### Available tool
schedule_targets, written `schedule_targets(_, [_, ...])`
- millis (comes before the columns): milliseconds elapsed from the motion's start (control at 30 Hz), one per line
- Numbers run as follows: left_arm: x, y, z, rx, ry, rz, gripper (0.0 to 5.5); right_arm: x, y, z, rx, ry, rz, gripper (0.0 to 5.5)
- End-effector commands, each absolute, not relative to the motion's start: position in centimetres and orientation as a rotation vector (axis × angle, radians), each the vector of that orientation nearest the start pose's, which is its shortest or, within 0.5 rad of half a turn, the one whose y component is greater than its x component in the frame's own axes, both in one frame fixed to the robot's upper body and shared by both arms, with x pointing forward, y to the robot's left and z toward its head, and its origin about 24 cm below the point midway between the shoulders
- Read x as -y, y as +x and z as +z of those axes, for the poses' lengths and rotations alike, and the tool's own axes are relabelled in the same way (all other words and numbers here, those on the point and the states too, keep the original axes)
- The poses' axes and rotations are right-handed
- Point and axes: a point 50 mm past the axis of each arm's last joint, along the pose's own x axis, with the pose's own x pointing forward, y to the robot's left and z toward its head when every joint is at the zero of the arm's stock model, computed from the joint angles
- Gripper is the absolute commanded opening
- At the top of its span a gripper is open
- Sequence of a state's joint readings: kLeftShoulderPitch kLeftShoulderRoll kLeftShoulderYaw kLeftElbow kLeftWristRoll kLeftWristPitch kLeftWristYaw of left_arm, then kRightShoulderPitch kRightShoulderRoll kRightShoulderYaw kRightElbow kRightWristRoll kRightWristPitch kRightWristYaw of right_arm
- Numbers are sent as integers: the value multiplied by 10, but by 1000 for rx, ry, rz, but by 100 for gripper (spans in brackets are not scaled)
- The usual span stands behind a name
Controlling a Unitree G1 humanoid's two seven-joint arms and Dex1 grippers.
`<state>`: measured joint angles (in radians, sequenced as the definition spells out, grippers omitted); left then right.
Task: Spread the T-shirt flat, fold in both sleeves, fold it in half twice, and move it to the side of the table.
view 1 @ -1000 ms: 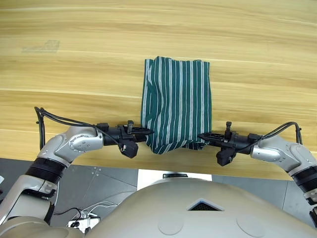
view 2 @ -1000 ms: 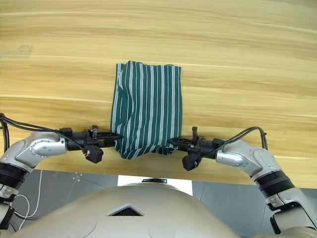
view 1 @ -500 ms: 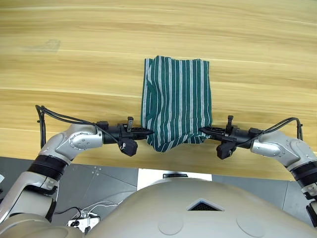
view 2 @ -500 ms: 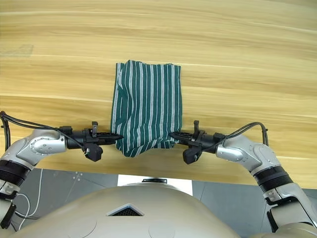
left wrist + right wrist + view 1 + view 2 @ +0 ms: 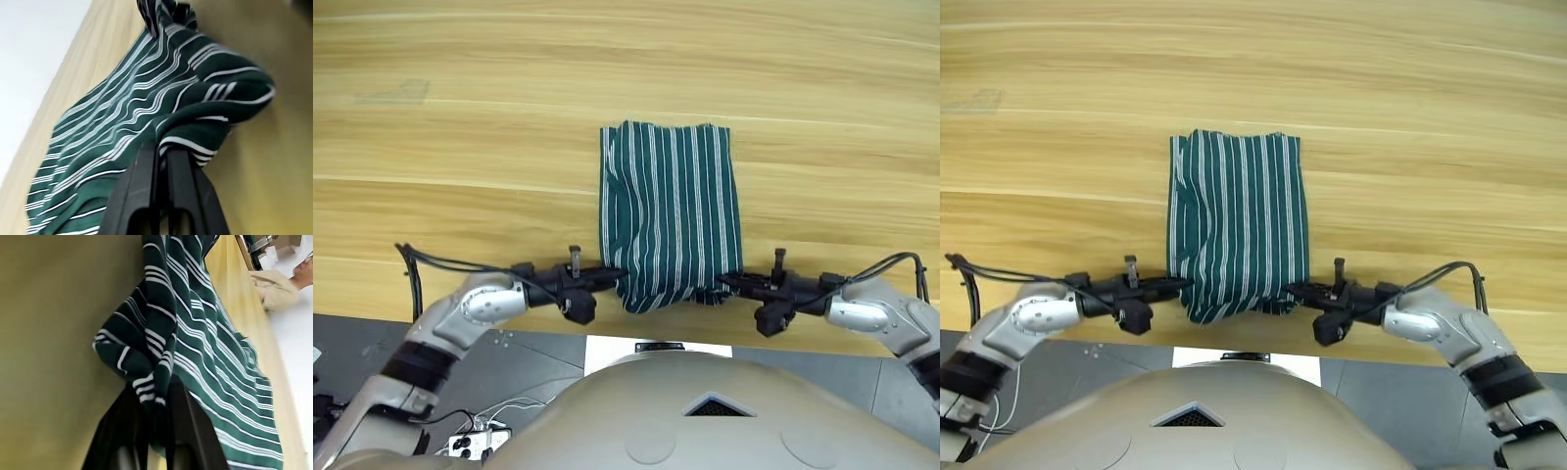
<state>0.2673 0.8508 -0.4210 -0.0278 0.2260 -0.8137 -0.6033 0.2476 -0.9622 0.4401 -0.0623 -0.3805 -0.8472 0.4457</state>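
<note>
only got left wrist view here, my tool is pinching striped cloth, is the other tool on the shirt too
Observer: Yes, the right tool is shut on the near right corner of the T-shirt.
Operator: what shape is the shirt in
Observer: A narrow folded rectangle running away from the robot, its far end lying on the table.
Operator: where on it is my tool
Observer: The left tool holds the near left corner, about level with the right one, by the table's near edge.

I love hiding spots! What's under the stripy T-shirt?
The T-shirt lies on the wooden table. The left gripper and right gripper pinch its near corners. Whatever lies beneath the cloth is covered.
</note>
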Motion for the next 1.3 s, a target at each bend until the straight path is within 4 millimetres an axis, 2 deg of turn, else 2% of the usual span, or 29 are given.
schedule_targets(33, [-177,116,31,107,808,-1420,3,180,129,52,237,-958,1396,25])
schedule_targets(167, [-181,115,40,97,763,-1369,3,172,125,65,253,-866,1396,25])
schedule_targets(233, [-182,116,40,86,750,-1355,3,171,130,67,249,-832,1373,25])
schedule_targets(300, [-184,128,37,80,737,-1300,3,170,141,65,241,-825,1326,25])
schedule_targets(400, [-182,162,38,92,605,-1122,3,163,172,59,224,-793,1181,25])
schedule_targets(467, [-177,191,34,61,465,-999,3,158,204,56,205,-746,1031,25])
schedule_targets(533, [-173,212,27,8,350,-919,3,154,232,51,179,-716,910,25])
schedule_targets(600, [-169,227,21,-47,247,-856,3,150,252,43,138,-685,836,25])
schedule_targets(733, [-161,246,10,-134,122,-776,3,145,276,29,77,-663,745,25])
schedule_targets(867, [-160,264,2,-199,72,-689,3,144,290,21,47,-657,705,25])
schedule_targets(900, [-162,269,0,-217,62,-658,36,143,294,22,41,-658,691,59])
schedule_targets(1300, [-167,294,-2,-220,-79,-491,200,126,325,10,-39,-602,567,243])
